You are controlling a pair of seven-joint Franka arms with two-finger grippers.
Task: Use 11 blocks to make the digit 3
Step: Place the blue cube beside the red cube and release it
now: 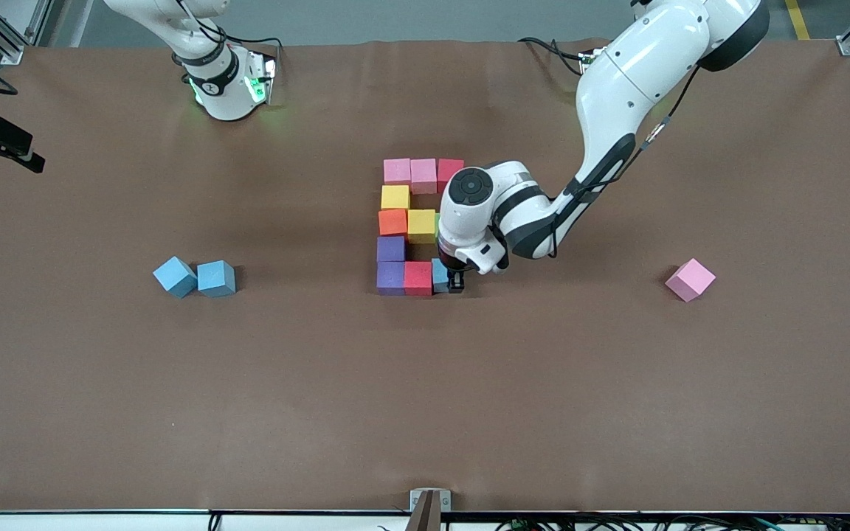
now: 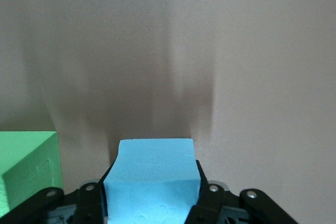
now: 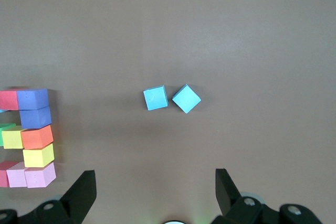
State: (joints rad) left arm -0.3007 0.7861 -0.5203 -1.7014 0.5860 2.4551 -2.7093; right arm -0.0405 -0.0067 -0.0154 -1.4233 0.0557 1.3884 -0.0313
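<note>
**Ana:** Why is the left arm (image 1: 617, 110) down low on the table (image 1: 617, 405)?

**Me:** I am finishing the digit 3 (image 1: 394, 221). The left gripper (image 1: 456, 282) is squeezed tight on the light blue block (image 2: 152, 171). It holds the block at the digit's 5 o'clock corner, touching the red block (image 1: 417, 278). I think that spot ends the last bar.

**Ana:** And the right gripper (image 3: 155, 182)?

**Me:** It waits high over the table, fingers wide apart, holding nothing.

**Ana:** Count the digit for me.

**Me:** Two pink blocks (image 1: 410, 172), two red, two yellow blocks (image 1: 395, 197), two purple blocks (image 1: 390, 248), one orange block (image 1: 392, 221), one green block (image 2: 26, 166) and one light blue. That makes eleven.

**Ana:** Any spares?

**Me:** Two spare blue blocks (image 1: 216, 279) sit side by side at 9 o'clock from the digit. One spare pink block (image 1: 690, 279) sits at 3 o'clock, well apart
</note>
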